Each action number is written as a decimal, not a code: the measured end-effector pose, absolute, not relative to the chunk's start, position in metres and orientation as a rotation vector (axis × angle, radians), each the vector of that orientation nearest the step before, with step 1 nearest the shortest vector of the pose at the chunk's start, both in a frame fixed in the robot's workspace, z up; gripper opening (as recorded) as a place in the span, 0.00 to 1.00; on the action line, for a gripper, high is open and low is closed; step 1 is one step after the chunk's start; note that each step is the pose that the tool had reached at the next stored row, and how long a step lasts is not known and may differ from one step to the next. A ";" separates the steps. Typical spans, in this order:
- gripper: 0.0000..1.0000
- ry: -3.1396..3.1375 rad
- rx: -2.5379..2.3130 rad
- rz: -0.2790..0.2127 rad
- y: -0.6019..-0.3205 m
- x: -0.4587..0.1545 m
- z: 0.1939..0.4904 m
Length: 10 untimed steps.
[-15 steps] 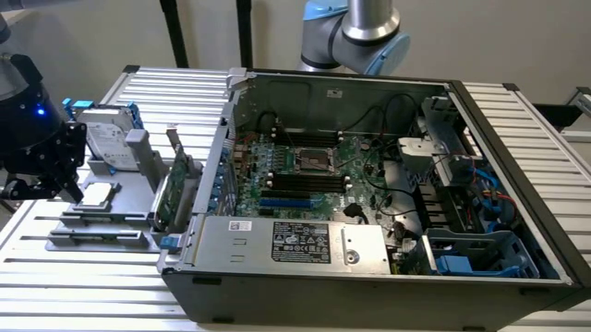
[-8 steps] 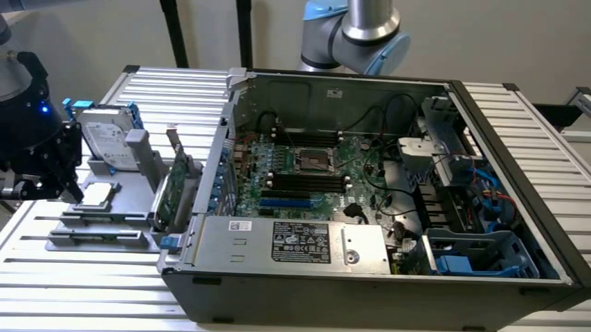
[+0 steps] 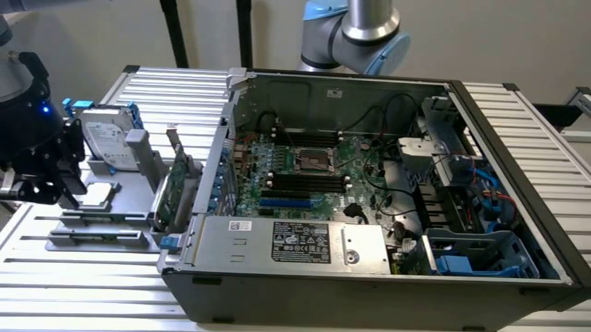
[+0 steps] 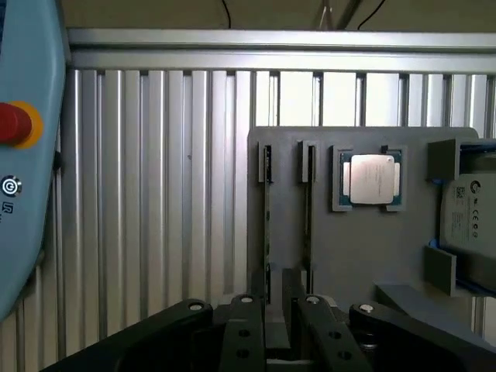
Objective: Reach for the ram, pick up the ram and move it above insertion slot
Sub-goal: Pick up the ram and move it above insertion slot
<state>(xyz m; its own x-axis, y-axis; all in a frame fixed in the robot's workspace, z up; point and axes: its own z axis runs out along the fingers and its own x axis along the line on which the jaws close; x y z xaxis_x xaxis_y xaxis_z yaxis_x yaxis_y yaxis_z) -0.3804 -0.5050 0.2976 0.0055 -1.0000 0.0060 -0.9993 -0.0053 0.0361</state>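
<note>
Judging by the wrist view, the task stood at its reach stage. The ram sat edge-on in a narrow slot of the grey fixture on the worktop, beside a second similar slot, not yet lifted, so the pick-up and the carry into the open computer case remained. The hand hung over the fixture's end, its fingers spread with bare fixture showing between them, gripping nothing.
</note>
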 end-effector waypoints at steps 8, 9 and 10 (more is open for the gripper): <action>0.36 -2.199 2.211 -0.023 -0.506 -0.382 0.283; 0.36 -2.199 2.211 -0.023 -0.506 -0.383 0.281; 0.36 -2.199 2.211 -0.023 -0.506 -0.383 0.280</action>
<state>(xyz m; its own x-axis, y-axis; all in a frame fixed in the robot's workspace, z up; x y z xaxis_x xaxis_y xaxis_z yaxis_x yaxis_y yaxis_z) -0.3832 -0.5062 0.2796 0.0056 -1.0000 0.0059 -0.9996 -0.0054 0.0271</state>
